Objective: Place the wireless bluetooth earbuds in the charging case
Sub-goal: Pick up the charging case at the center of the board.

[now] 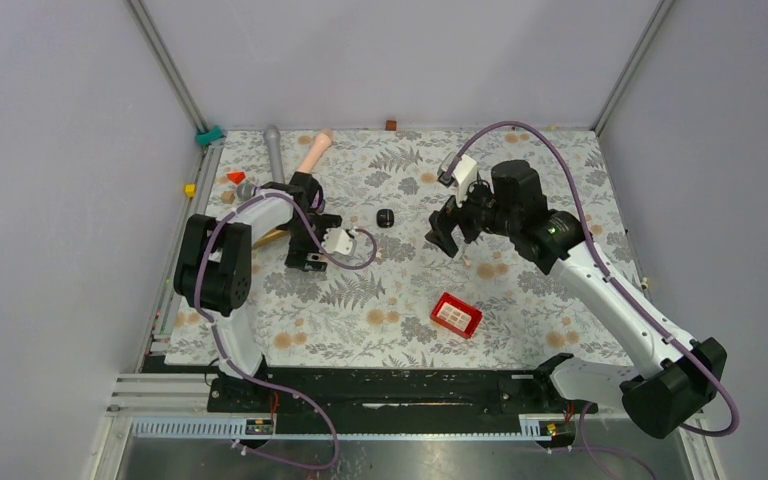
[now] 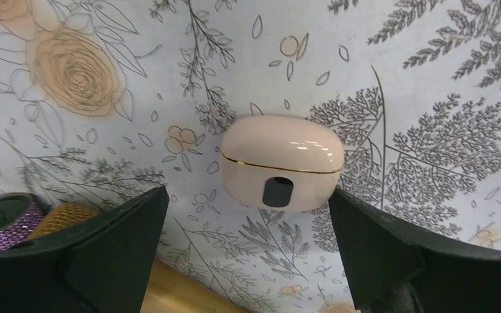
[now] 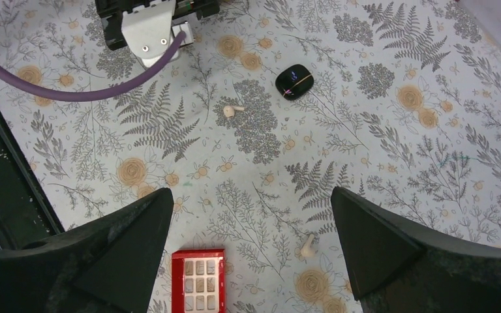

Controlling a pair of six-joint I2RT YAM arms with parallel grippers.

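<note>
I note the charging case (image 2: 282, 163) at 12 o'clock off the wide left jaws, long axis 9-to-3; right jaws wide too.

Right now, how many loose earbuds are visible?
2: one small cream plastic earbud near the rounded black case, another beside the red plastic box; more may be hidden.

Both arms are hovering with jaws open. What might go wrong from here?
1. The cream charging case is shut; the left jaws, open and facing it, may clamp the lid closed.
2. The earbuds are tiny and pale on the patterned mat; the wide right jaws may nudge one away.
3. The black case nearby could be taken for the target.
</note>
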